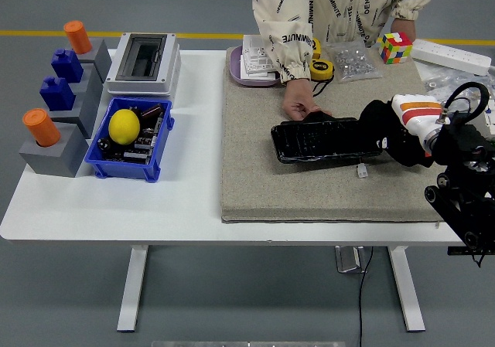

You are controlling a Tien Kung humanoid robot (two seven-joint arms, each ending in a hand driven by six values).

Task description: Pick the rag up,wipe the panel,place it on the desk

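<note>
A glossy black panel [317, 139] lies on the grey felt mat [263, 177], slightly tilted. My right hand [408, 127], in a white glove with an orange stripe, is shut on a black rag [380, 124] at the panel's right end. A person's hand [298, 101] rests on the panel's far edge and holds it down. My left arm is out of view.
A blue bin [129, 140] with a lemon [124, 126], grey blocks with orange and blue pegs [58, 100] and a grey box [143, 62] stand at the left. A tape measure [320, 69], a bag of screws [353, 61], a puzzle cube [394, 47] and a parts tray [468, 123] lie at the back and right.
</note>
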